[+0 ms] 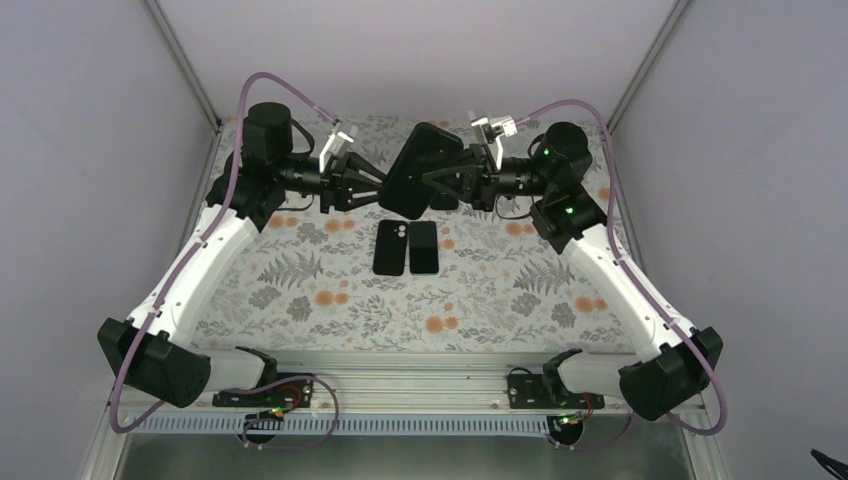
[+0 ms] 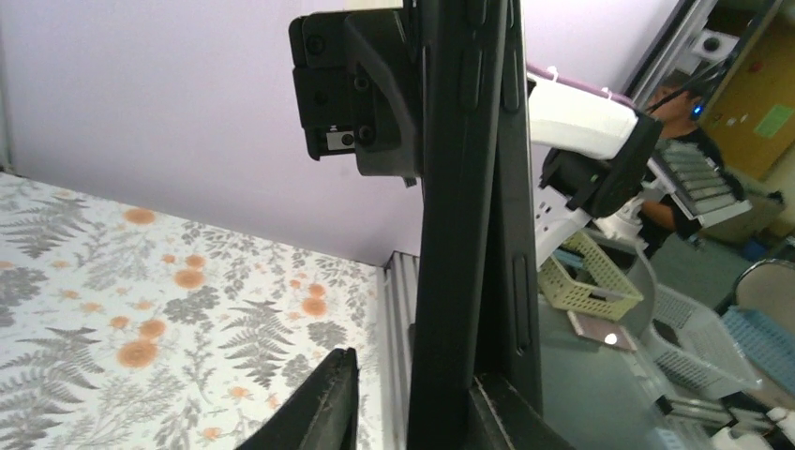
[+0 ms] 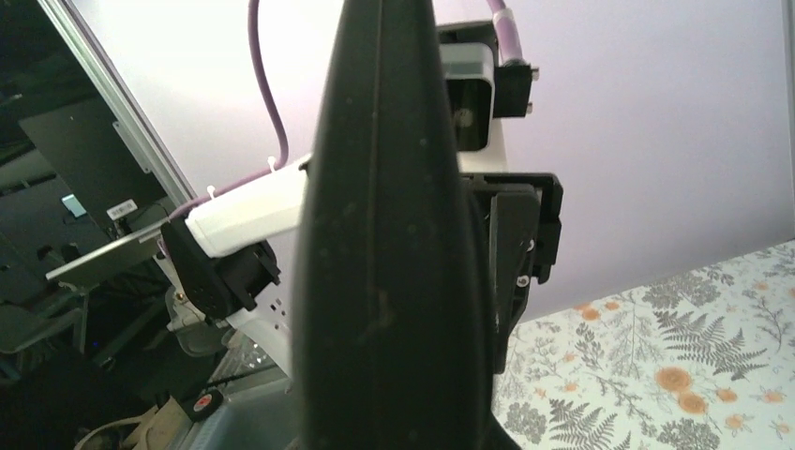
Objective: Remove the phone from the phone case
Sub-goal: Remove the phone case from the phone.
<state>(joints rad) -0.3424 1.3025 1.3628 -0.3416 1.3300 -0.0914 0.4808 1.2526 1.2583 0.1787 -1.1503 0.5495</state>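
In mid-air, right gripper [image 1: 447, 184] holds phone case [image 1: 415, 160]

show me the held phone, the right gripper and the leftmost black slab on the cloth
held phone [image 1: 415, 165], top view, middle of its dark face
right gripper [image 1: 448, 180], top view, midway between its fingertips
leftmost black slab [image 1: 390, 248], top view, its middle
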